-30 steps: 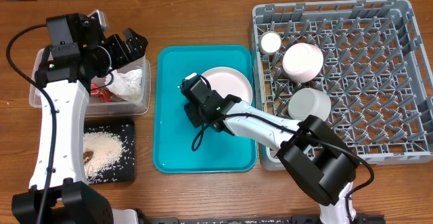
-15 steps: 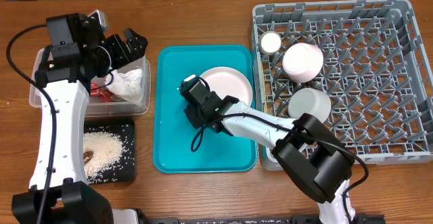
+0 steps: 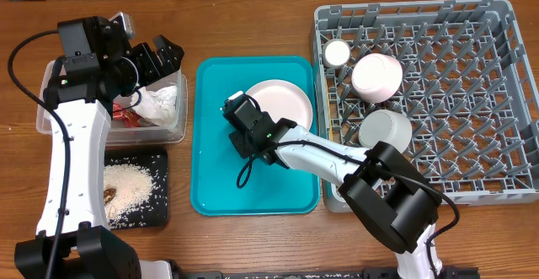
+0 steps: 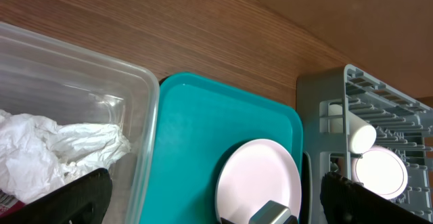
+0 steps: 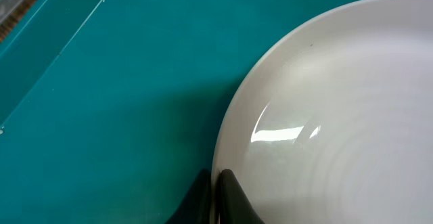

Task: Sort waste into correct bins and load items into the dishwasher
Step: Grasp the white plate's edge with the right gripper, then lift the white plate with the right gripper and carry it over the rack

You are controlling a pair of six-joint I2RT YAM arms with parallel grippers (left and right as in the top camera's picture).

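Right pincer (image 5: 216,185) nearly closed, pinching plate (image 5: 338,116) rim

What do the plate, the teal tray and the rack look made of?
The plate looks glossy pale-pink ceramic or melamine: sharp glare. The teal tray seems smooth satin plastic, with moulded rounded corners. The rack is probably matte grey moulded plastic, given its thin pegged grid.

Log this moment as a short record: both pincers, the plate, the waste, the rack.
left pincer: open, above the clear tub
right pincer: shut on the left rim of the pink plate
pink plate: flat on the teal tray
clear tub: holds the white napkin
black tray: holds the rice
dish rack: white cup, pink bowl, white bowl
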